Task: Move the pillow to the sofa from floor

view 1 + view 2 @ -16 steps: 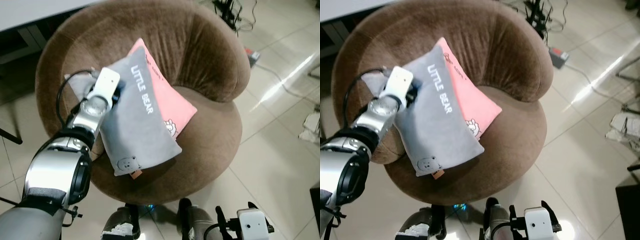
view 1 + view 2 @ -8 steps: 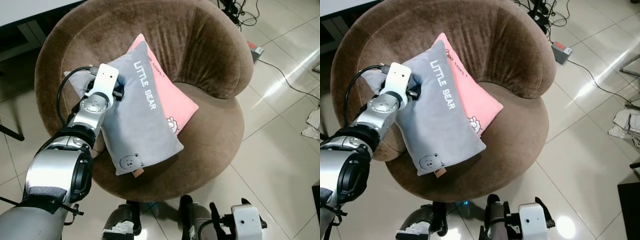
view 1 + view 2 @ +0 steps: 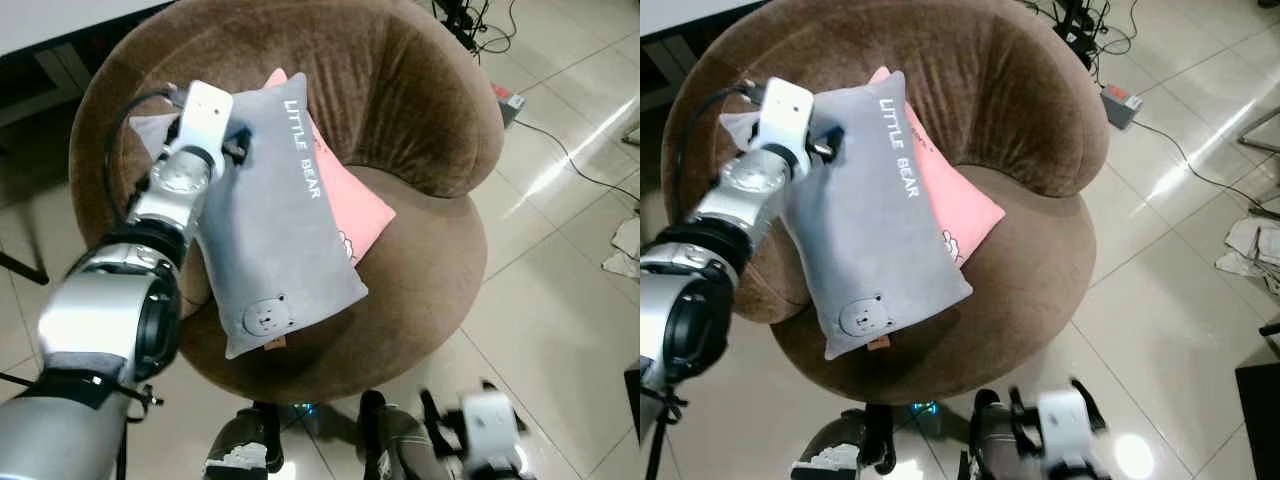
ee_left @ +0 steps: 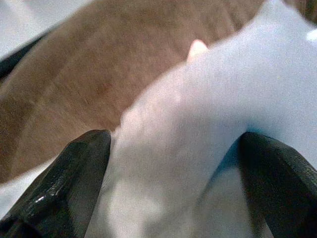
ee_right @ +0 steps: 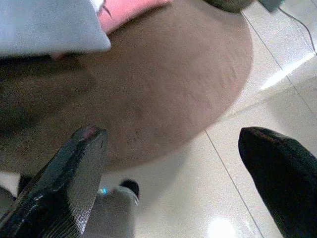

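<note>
Pillow (image 3: 275,220), grey with "LITTLE BEAR" lettering and a small bear face near its lower end, hangs tilted over the sofa (image 3: 420,130), a round brown armchair. The left gripper (image 4: 163,163) pinches the pillow's upper corner; in the left wrist view its two black fingers (image 4: 74,173) stand on either side of a fold of grey cloth, closed on it. From that grip the pillow slopes down and away toward the sofa's front edge, its lower end lying on or just above the seat; I cannot tell which. Just beyond the gripper, under the grey pillow, a pink cushion (image 3: 350,200) lies on the seat against the backrest, partly covered. The left arm (image 3: 150,230) reaches forward over the sofa's left armrest

The right gripper (image 5: 173,168) hangs low in front of the sofa, fingers spread wide and holding nothing; past them are the seat's front rim and the pale tiled floor (image 5: 237,198). A cable (image 3: 570,150) and a small box (image 3: 508,98) lie on the tiles to the right of the sofa
</note>
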